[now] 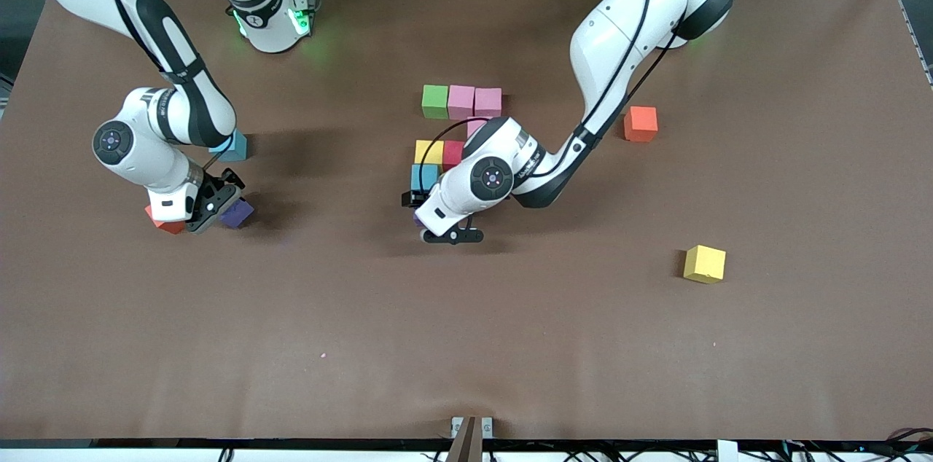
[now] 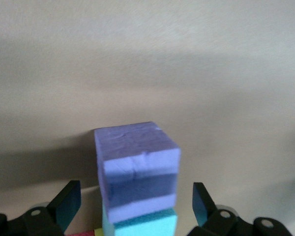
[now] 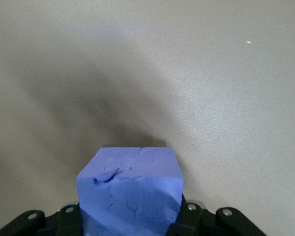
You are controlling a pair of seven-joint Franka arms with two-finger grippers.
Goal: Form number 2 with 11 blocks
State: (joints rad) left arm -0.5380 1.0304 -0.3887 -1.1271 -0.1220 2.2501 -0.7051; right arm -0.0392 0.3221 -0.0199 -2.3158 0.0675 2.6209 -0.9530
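The partial number 2 lies mid-table: green and two pink blocks in a row, a pink one half hidden, then yellow, red and light blue. My left gripper is open around a purple block. That block rests on the table against the light blue block, with both fingers apart from it. My right gripper is shut on another purple block at the right arm's end.
Loose blocks lie about: an orange one and a yellow one toward the left arm's end. A light blue one and a red one lie beside my right hand. The table is brown.
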